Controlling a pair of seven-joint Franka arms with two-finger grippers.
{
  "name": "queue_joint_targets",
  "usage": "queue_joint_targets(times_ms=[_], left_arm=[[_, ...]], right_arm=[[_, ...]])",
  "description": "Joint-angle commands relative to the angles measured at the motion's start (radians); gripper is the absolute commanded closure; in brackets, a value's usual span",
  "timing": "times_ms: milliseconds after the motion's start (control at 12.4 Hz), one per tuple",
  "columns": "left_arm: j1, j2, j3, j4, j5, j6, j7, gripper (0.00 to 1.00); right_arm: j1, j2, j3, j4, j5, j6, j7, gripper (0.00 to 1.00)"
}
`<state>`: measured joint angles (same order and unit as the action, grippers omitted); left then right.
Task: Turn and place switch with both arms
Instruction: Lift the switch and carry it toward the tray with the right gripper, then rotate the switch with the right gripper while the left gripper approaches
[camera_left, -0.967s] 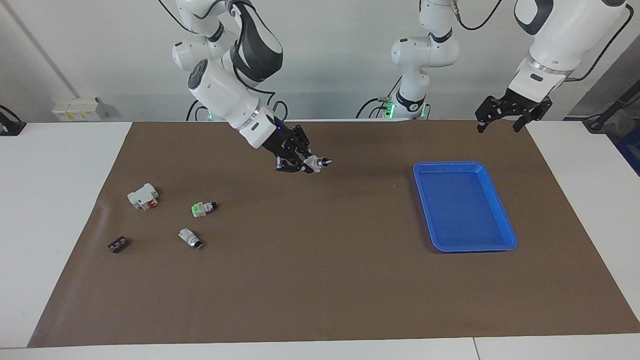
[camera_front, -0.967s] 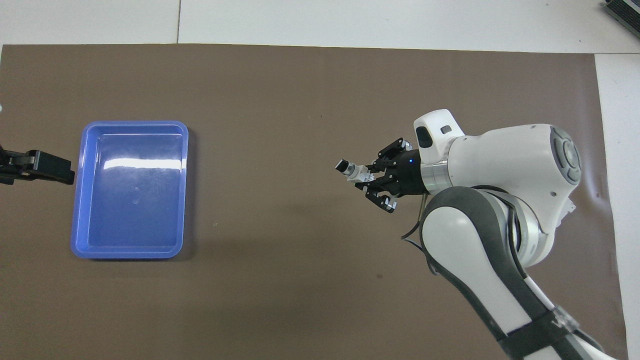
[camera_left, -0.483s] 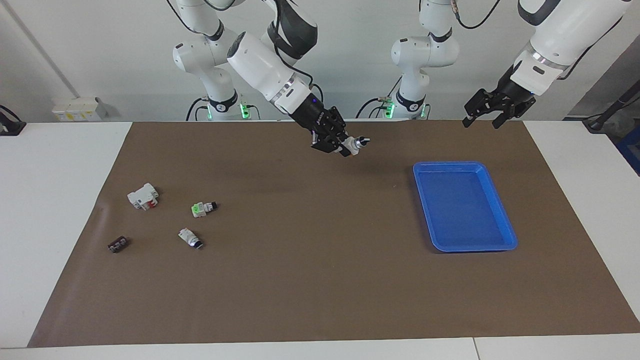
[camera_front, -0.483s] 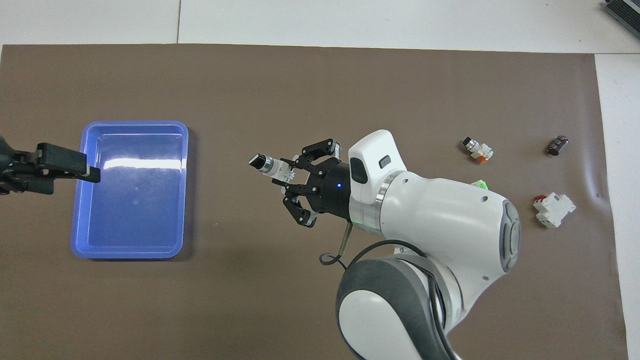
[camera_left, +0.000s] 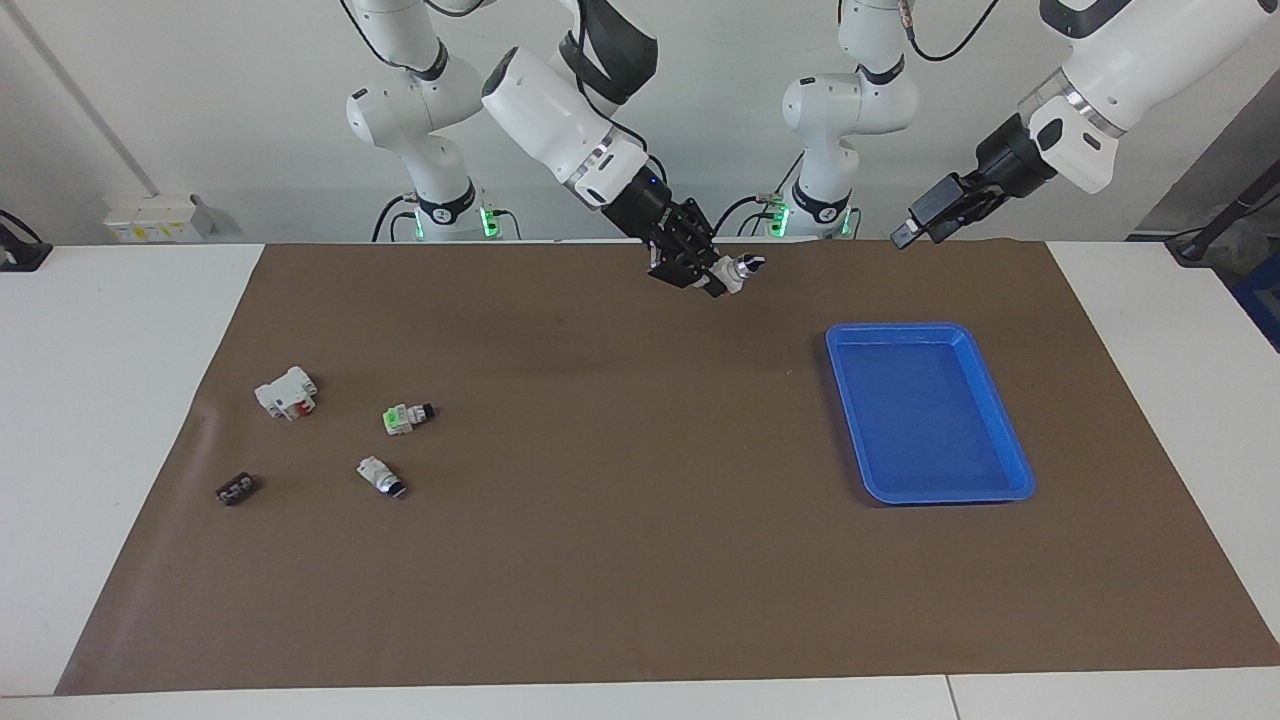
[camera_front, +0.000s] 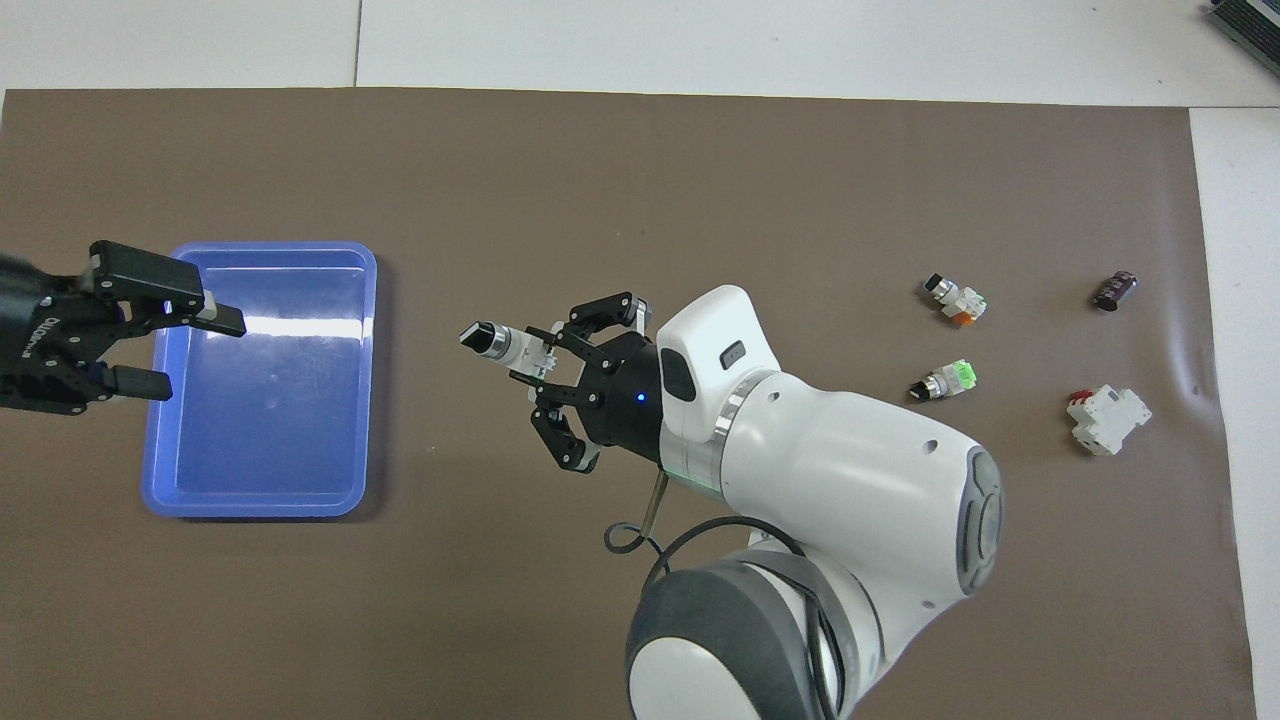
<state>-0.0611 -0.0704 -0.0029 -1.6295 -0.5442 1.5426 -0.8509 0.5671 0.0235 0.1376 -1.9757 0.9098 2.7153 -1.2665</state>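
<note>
My right gripper (camera_left: 722, 277) is shut on the switch (camera_left: 742, 268), a small white body with a silvery collar and a black knob tip. It holds the switch in the air over the brown mat, knob pointing toward the blue tray (camera_left: 900, 330). In the overhead view the switch (camera_front: 497, 343) sticks out of the right gripper (camera_front: 540, 362) toward the tray (camera_front: 270, 246). My left gripper (camera_left: 912, 232) is open and empty in the air; in the overhead view the left gripper (camera_front: 195, 352) is over the tray's edge, apart from the switch.
At the right arm's end of the mat lie a similar white switch with an orange patch (camera_front: 955, 302), a green-faced switch (camera_front: 940, 382), a white block with a red lever (camera_front: 1105, 420) and a small dark part (camera_front: 1115, 290).
My right gripper has carried the switch up and toward the tray. My left gripper has turned and moved in over the tray's edge toward the switch.
</note>
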Motion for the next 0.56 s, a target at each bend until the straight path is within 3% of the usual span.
queue_joint_targets(times_ms=[0, 483], left_arm=[[-0.037, -0.015, -0.043, -0.024, -0.03, 0.112, -0.36, 0.19], [-0.115, -0.038, -0.045, -0.093, -0.022, 0.203, -0.952, 0.26]], right_arm=[[0.014, -0.014, 0.002, -0.028, 0.002, 0.033, -0.008, 1.0], [0.031, -0.014, 0.002, -0.034, -0.011, 0.047, -0.007, 1.0]])
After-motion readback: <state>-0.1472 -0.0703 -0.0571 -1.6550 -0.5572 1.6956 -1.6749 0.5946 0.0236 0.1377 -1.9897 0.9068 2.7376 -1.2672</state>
